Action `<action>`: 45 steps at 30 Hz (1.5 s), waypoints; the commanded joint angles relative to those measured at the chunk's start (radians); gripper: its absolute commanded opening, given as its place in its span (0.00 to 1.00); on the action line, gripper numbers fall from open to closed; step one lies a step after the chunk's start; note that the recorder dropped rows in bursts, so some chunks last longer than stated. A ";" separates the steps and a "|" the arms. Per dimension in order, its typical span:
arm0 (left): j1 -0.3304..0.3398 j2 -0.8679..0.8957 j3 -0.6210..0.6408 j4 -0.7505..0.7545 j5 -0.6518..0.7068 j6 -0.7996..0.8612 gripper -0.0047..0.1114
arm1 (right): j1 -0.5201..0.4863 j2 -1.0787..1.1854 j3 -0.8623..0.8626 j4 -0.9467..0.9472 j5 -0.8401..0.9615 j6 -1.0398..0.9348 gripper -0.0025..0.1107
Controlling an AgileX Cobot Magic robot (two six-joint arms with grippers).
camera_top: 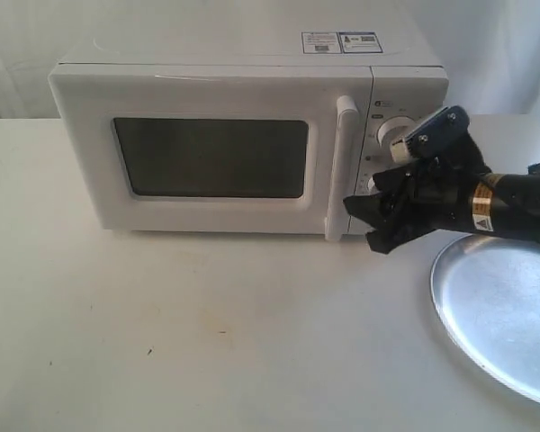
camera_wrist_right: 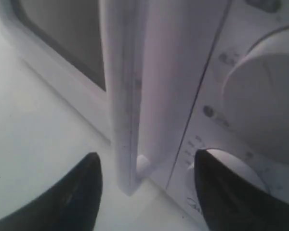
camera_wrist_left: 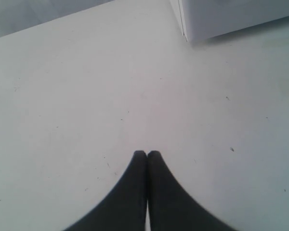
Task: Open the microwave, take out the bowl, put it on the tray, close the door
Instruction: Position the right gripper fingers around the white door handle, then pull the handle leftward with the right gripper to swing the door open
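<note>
The white microwave stands at the back of the table with its door closed. My right gripper is open just in front of the lower end of the vertical bar handle, apart from it. In the right wrist view the handle runs between the two black fingertips, with a round dial beside it. The silver tray lies at the right, under the right arm. The bowl is hidden. My left gripper is shut on nothing, over bare table near a microwave corner.
The white table stretches in front of the microwave. A white curtain hangs behind. Two dials sit on the control panel right of the handle, partly covered by the right wrist.
</note>
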 commanded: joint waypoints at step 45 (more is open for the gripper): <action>-0.004 -0.003 0.002 -0.005 -0.001 -0.005 0.04 | 0.142 0.118 -0.052 -0.228 -0.498 -0.027 0.02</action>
